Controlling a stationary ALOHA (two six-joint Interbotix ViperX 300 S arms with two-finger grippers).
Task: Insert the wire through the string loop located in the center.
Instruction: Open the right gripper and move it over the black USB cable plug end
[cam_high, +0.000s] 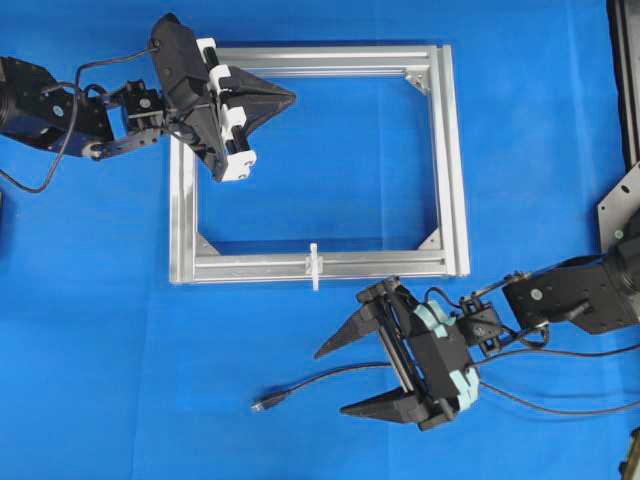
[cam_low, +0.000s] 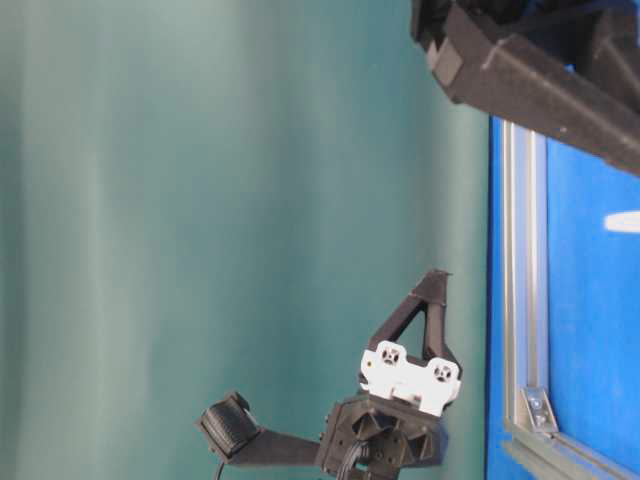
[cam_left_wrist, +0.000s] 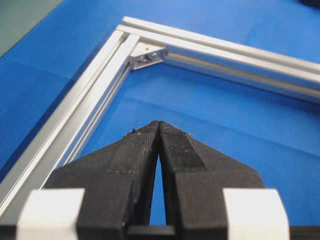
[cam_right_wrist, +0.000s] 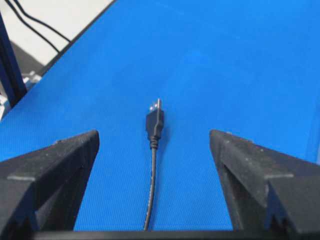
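The right end effector (cam_right_wrist: 155, 145) stands wide, its two black fingers (cam_right_wrist: 60, 165) far apart with bare blue worktop (cam_right_wrist: 210, 60) between them. The wire (cam_right_wrist: 152, 170) lies flat down the middle of that gap, touching neither finger, its metal-tipped plug (cam_right_wrist: 155, 120) pointing away past the fingertips.

From overhead, the wire (cam_high: 330, 380) runs left across the near part of the worktop (cam_high: 100, 330), and the plug (cam_high: 262, 404) rests left of the right end effector (cam_high: 335, 380), well apart from the frame. Open cloth surrounds the plug on its left, near and far sides.

The string loop (cam_high: 313, 266) stands as a small white tie on the middle of the near bar of the silver frame (cam_high: 455, 160). It is just far and left of the right end effector's upper finger, with a strip of bare cloth between the bar's edge and that fingertip.

The left end effector (cam_high: 290, 96) is closed with nothing in it, fingers (cam_left_wrist: 177, 150) pressed together at the tips. It hangs over the frame's far left corner, pointing right into the open interior. The frame's inside is bare blue cloth.
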